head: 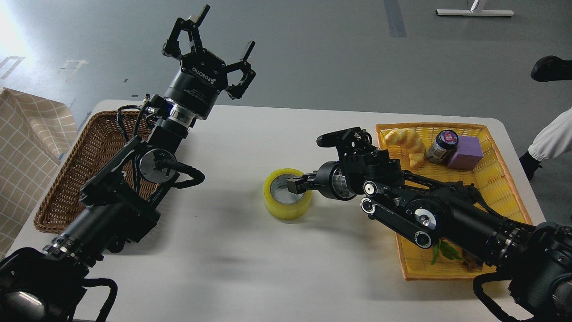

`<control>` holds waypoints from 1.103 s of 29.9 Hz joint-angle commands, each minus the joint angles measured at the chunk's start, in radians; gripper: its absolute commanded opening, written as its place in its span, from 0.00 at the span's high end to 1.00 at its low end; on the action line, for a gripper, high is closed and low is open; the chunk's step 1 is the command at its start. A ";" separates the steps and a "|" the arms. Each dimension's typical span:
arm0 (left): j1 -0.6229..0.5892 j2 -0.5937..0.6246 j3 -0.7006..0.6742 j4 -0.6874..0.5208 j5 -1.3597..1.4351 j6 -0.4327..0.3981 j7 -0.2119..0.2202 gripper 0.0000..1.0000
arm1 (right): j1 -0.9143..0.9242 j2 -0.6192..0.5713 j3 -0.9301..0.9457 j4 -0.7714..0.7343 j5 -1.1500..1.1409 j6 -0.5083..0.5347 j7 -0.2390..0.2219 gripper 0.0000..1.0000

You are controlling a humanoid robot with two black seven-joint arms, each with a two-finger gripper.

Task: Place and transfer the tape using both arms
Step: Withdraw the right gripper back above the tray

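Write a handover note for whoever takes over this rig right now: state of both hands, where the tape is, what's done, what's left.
Left hand: open, empty, raised above the table's far edge by the brown wicker basket.
Right hand: at the tape, one finger inside the core; whether it grips cannot be told.
Tape: lying flat mid-table, between the two baskets.
Yellow basket: holds the bread, jar and purple block.
Done: tape is on the table.
Left: left hand takes it, probably to the wicker basket.

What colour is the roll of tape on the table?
Translucent yellow with a pale grey-white inner core; the tape roll shows clearly in the head view.
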 commanded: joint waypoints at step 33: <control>0.000 0.012 0.003 0.005 0.002 0.000 0.002 0.02 | -0.438 -0.371 0.954 0.416 0.760 0.000 0.143 0.01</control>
